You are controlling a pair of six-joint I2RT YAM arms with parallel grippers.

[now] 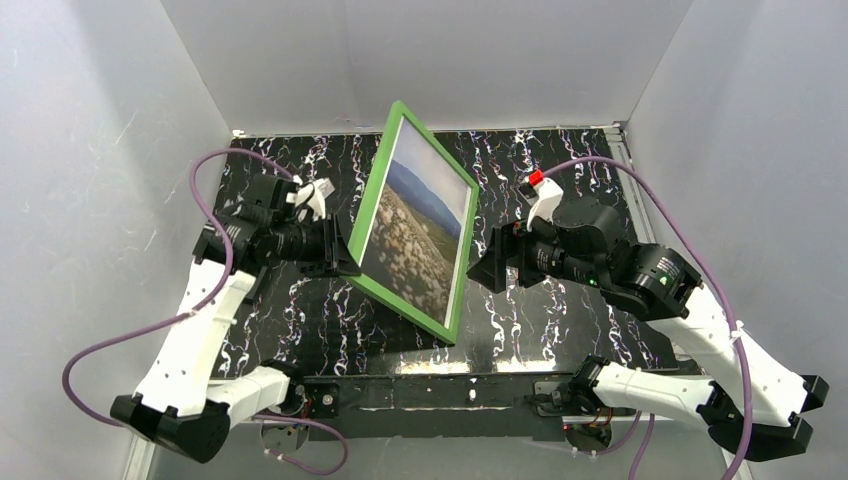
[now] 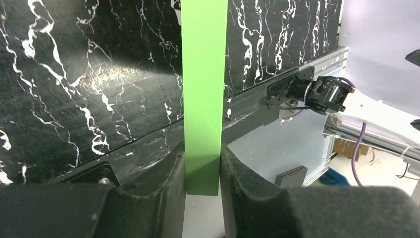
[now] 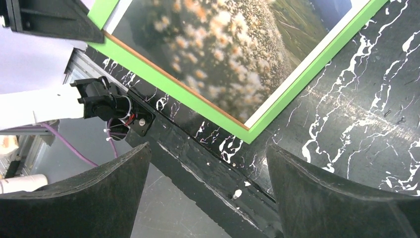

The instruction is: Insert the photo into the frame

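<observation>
My left hand (image 2: 203, 166) is clamped on the near rail of the frame (image 1: 372, 205), with a pad on each face of the green edge. It holds the frame tilted up over the tabletop (image 1: 580, 160); I cannot tell whether the lower corner touches. The photo (image 1: 420, 230) sits inside the frame, facing my right hand (image 3: 208, 188), which gapes wide just beside the far rail and touches nothing. I judge the frame light and stiff but thin, likely to pivot in one pinch, and the photo flimsy. I'd take the opposite rail, never the photo's face.
</observation>
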